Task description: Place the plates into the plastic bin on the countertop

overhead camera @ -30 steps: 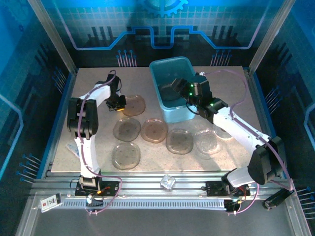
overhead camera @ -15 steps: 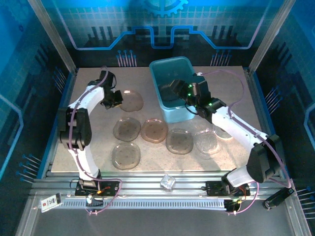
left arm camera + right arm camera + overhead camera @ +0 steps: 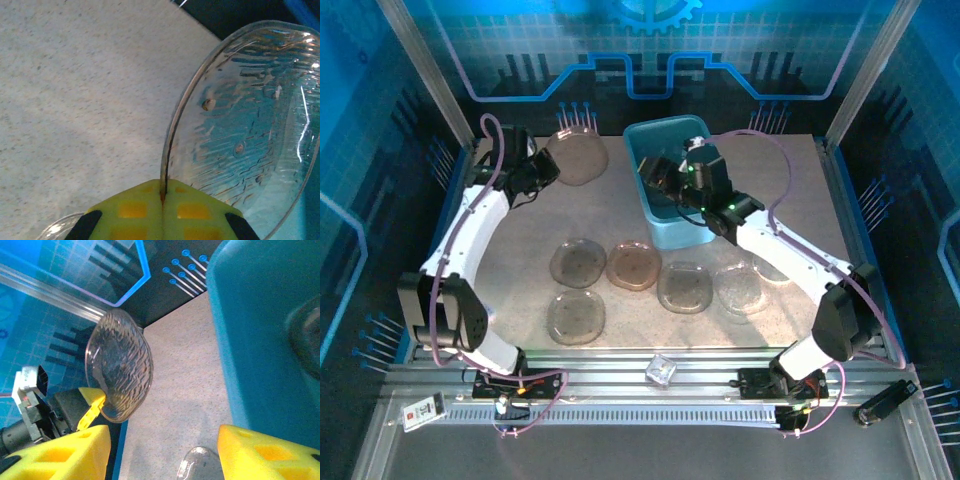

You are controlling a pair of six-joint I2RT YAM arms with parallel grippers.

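Top external view: left jaws pinch one plate (image 3: 578,158) by its rim, raised over the far-left corner of the bench (image 3: 520,230). The plastic bin (image 3: 667,127) lies just to its right. Right jaws hang parted and empty over that bin.

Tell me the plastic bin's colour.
The plastic bin is teal-blue, clearest in the top external view.

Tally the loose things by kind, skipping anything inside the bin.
Plates: 7, 1 in the left gripper, 6 on the countertop
Bin: 1
Cube: 1
Total: 9
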